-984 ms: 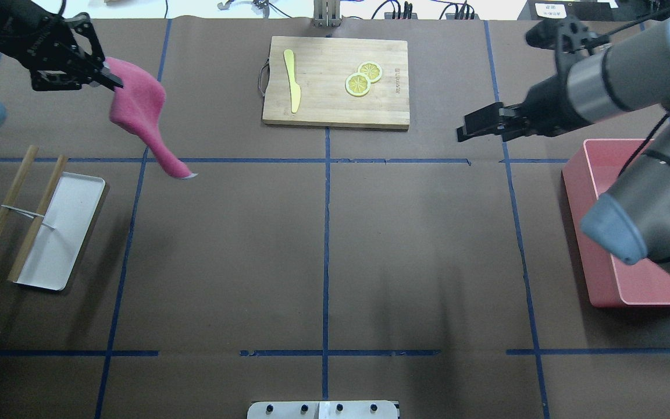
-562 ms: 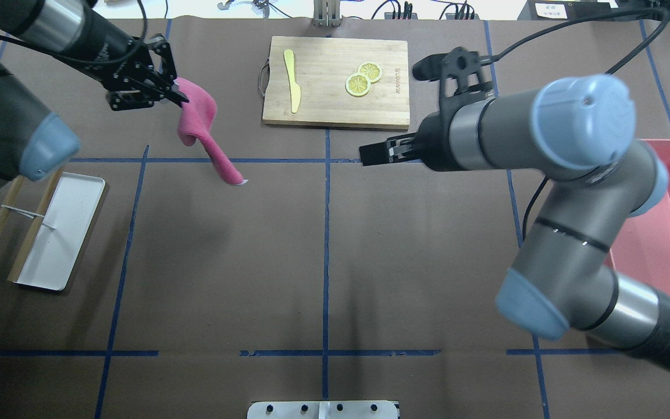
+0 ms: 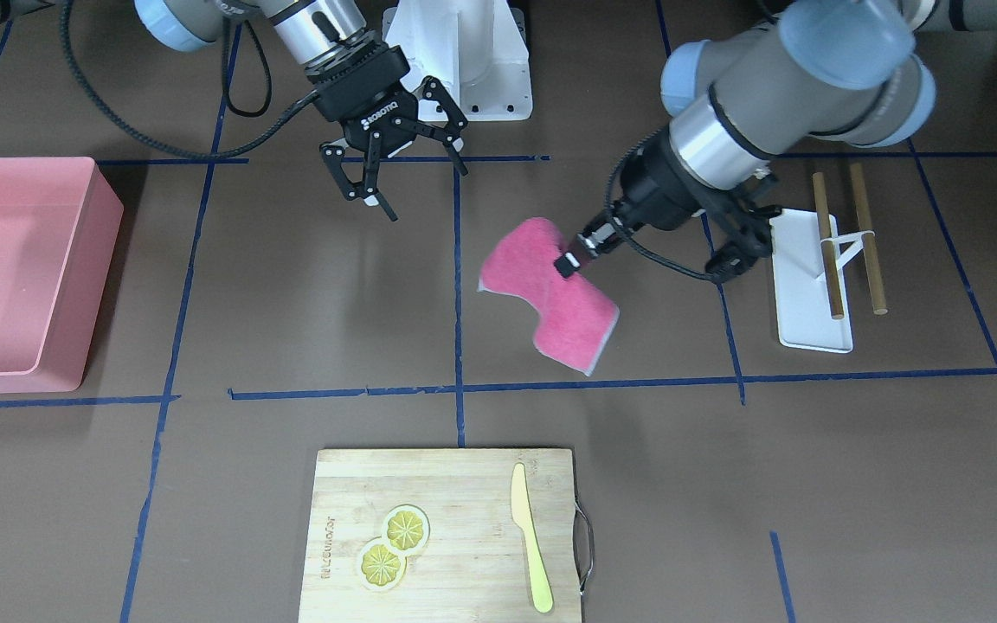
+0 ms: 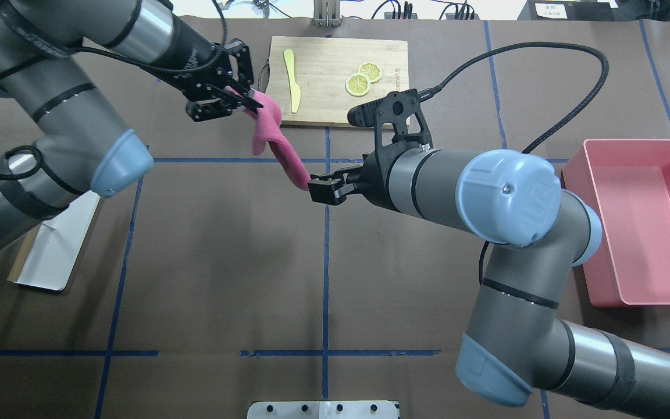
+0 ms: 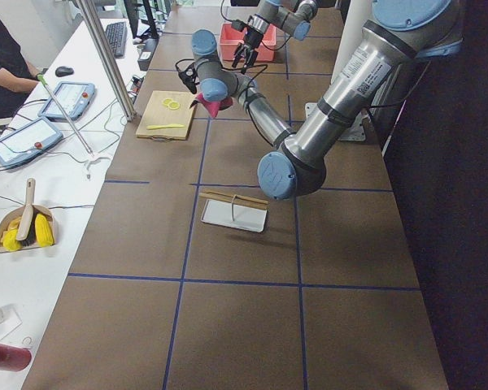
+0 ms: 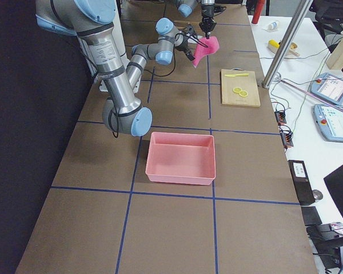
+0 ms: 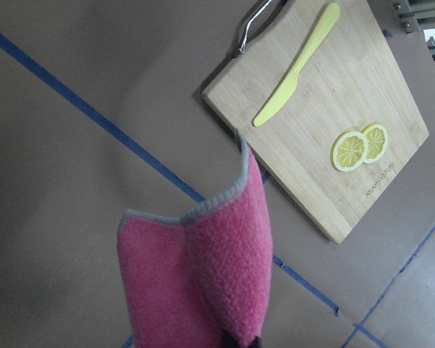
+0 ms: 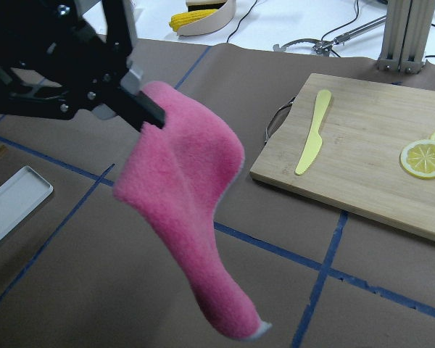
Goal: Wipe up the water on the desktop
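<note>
A pink cloth (image 4: 271, 139) hangs in the air from my left gripper (image 4: 250, 102), which is shut on its upper edge. The same pinch shows in the front-facing view, with the left gripper (image 3: 569, 260) on the cloth (image 3: 550, 303). The cloth's lower tip dangles just in front of my right gripper (image 4: 323, 191). That right gripper (image 3: 416, 186) is open and holds nothing. The right wrist view shows the cloth (image 8: 181, 203) folded and drooping over the brown desktop (image 4: 224, 262). I can make out no water on the desktop.
A bamboo cutting board (image 4: 335, 81) with a yellow knife (image 4: 292, 81) and two lemon slices (image 4: 363, 78) lies at the far middle. A pink bin (image 4: 643, 221) stands at the right. A white tray (image 3: 810, 285) with wooden sticks sits at the left.
The left gripper has carried the cloth rightward, from the far left to beside the cutting board. The right arm has swung left to the middle, its gripper now at the cloth's lower tip.
</note>
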Robot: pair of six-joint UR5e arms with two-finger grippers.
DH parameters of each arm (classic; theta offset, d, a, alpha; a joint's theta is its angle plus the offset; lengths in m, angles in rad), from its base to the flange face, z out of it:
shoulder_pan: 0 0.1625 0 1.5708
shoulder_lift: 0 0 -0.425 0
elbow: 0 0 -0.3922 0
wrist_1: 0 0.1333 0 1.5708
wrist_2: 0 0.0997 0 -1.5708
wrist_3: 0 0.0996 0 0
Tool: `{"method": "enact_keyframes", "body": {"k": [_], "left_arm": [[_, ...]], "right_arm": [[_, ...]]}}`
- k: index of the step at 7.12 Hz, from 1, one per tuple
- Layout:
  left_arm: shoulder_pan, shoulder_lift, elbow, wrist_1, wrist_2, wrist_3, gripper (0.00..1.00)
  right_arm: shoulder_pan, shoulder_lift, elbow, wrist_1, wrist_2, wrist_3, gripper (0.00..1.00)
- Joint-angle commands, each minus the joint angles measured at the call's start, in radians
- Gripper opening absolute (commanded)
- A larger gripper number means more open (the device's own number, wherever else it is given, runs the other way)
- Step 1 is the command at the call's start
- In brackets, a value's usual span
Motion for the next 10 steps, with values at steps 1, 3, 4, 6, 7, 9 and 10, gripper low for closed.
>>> {"method": "enact_keyframes", "body": {"k": [1, 3, 4, 6, 7, 9, 10], "left_arm": [[0.05, -0.06, -0.002, -0.002, 0.021, -0.103, 0.0], [0.065, -0.066, -0.013, -0.005, 0.021, -0.146, 0.0], [0.078, -0.068, -0.014, -0.005, 0.021, -0.154, 0.0], [0.087, -0.068, -0.023, -0.005, 0.019, -0.162, 0.0], [0.087, -0.066, -0.033, -0.005, 0.019, -0.165, 0.0], [0.087, -0.065, -0.048, -0.003, 0.019, -0.165, 0.0], [0.087, -0.06, -0.05, -0.005, 0.019, -0.16, 0.0]], "right_arm": [[-0.021, 0.007, -0.004, -0.002, -0.032, -0.008, 1.0], [-0.023, 0.007, -0.007, -0.002, -0.032, -0.008, 0.99], [-0.023, 0.005, -0.007, -0.002, -0.032, -0.008, 0.99], [-0.026, 0.005, -0.008, -0.002, -0.032, -0.008, 0.99], [-0.027, 0.004, -0.008, -0.002, -0.032, -0.006, 0.99], [-0.035, 0.001, -0.01, 0.0, -0.04, -0.008, 0.99], [-0.038, 0.004, -0.008, 0.0, -0.042, -0.005, 0.82]]}}
